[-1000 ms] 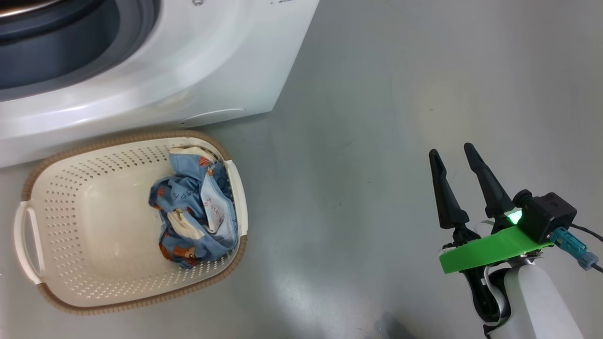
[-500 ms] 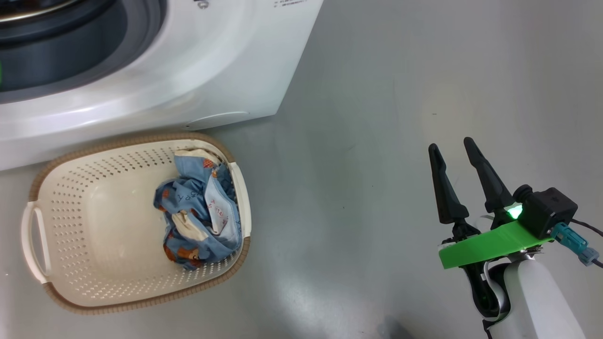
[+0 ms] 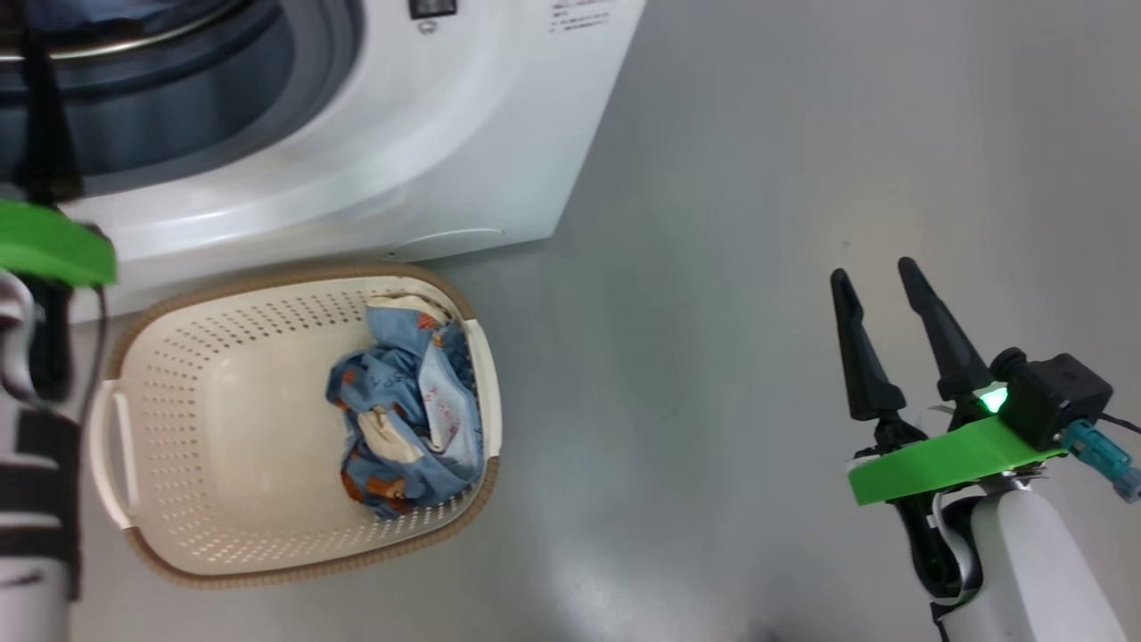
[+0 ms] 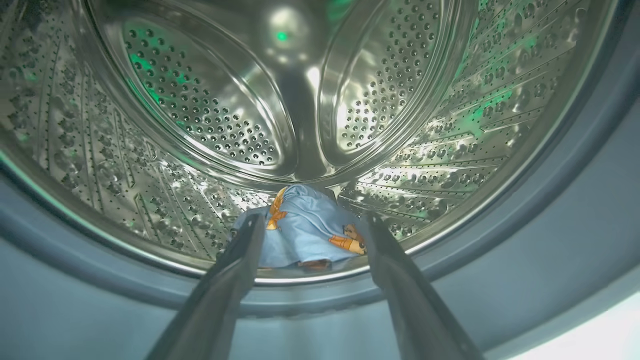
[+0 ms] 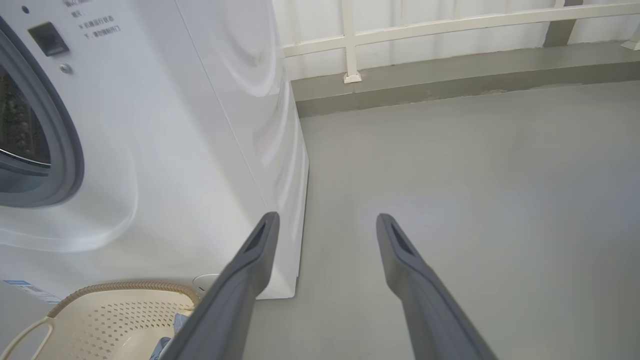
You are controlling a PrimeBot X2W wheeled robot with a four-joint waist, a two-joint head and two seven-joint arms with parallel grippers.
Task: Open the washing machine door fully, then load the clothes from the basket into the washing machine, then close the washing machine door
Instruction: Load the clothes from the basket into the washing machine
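At the far left, the left end effector (image 4: 312, 222) points into the open mouth of the washing machine (image 3: 401, 152), its fingers spread wide and holding nothing. One bear-print garment (image 4: 305, 235) lies loose on the floor of the steel drum (image 4: 200, 110), just inside the front lip. Below the machine's front, the basket (image 3: 294, 272) sits on the floor (image 3: 713, 267) with the other clothes (image 3: 406, 406) bunched against its right end. Well to the right, the right end effector (image 3: 874, 269) hangs over bare floor, fingers apart and empty. Loading looks under way, with one piece in. The next move likely calls for the left arm to back clear of the rubber ring, drop to the basket and pinch the bundle; the door comes last.
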